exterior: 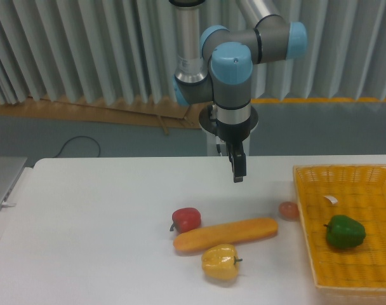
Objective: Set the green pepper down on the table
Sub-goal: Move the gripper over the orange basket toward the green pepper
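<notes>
Green pepper (345, 232) in the yellow basket (377, 283), not on the table (85, 235).

My gripper (239, 170) hangs empty above the table; whether its fingers are open can't be told from this side. The pepper lies well off to one side, lower.

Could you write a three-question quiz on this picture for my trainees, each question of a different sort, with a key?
1. True or false: the green pepper already lies on the white table.
2. Which thing lies closest to the yellow pepper?
A. the long orange vegetable
B. the yellow basket
C. the laptop
3. Fill in: the gripper hangs above the table and holds ____.

Key
1. False. It lies inside the basket, at the right.
2. A. It lies just behind the yellow pepper, with the red pepper at its left end.
3. Nothing. It is well clear of every vegetable; whether its fingers are open cannot be told from this side.
</notes>
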